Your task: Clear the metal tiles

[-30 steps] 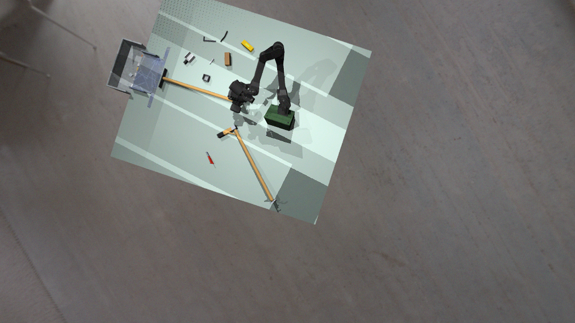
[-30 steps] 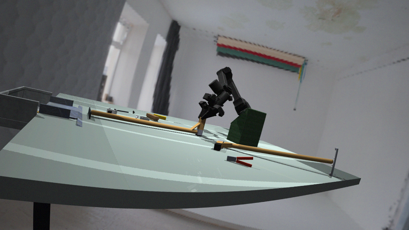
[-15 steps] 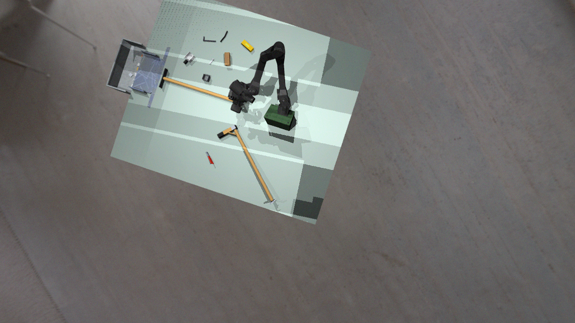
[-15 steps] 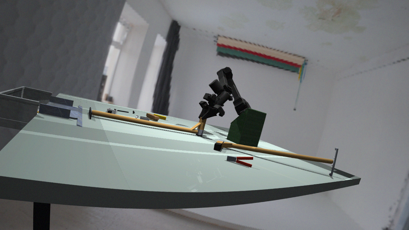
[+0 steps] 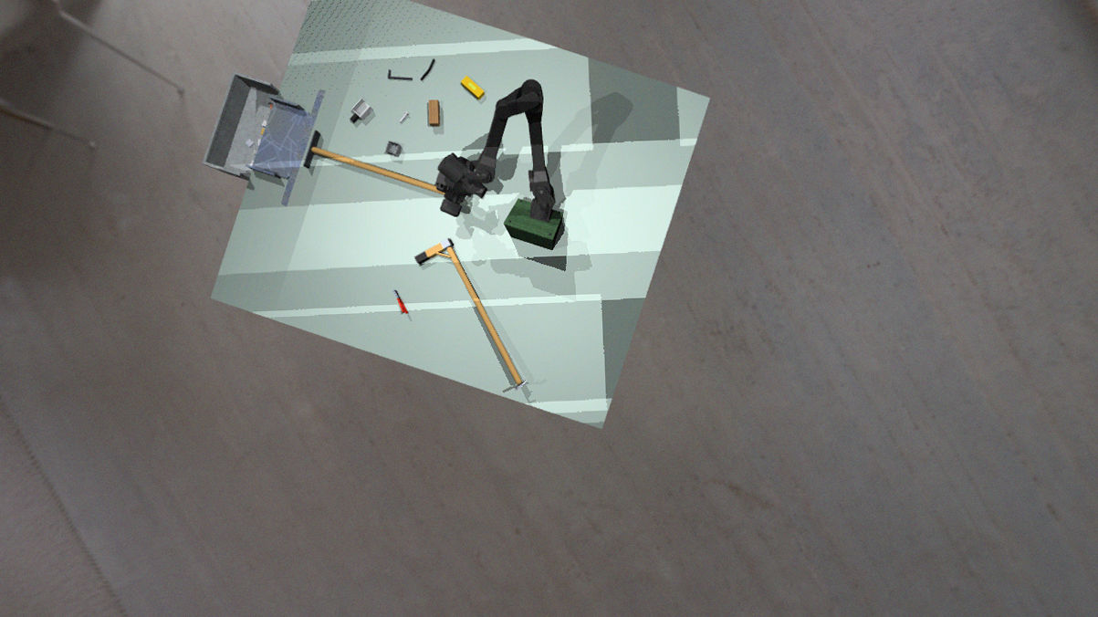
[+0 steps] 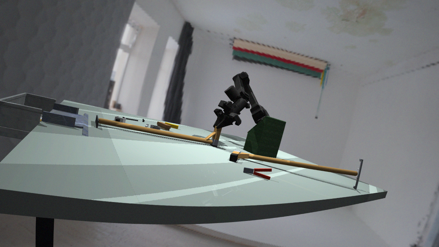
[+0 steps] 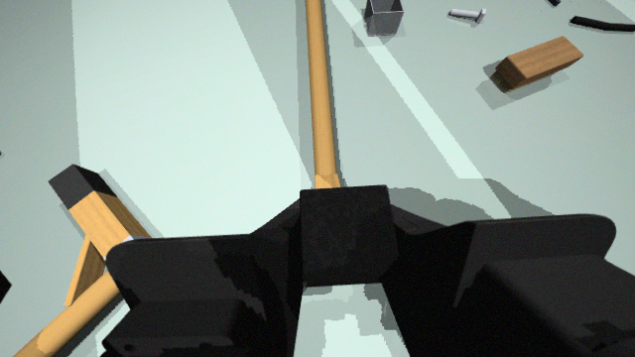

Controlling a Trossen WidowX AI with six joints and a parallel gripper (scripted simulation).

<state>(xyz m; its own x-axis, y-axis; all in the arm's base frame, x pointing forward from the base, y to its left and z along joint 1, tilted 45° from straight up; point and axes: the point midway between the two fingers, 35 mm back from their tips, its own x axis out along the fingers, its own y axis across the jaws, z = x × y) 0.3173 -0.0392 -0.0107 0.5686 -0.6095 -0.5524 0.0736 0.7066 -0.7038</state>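
Note:
The long scraper has a wooden handle, a dark blade and an upright grip block. My gripper is shut on that block. The handle lies low along the table, and the block's foot is at or very near the table top. The blade is just off the near end of the steel plate, which has dark side walls. I make out no tile on the plate in the overhead view. The grey catch box at the far end holds several small pale pieces; its floor is partly hidden.
A second long-handled tool and red-handled pliers lie on one side. A brown block, a yellow block, a bolt and black pieces lie on the other. The green base carries the arm.

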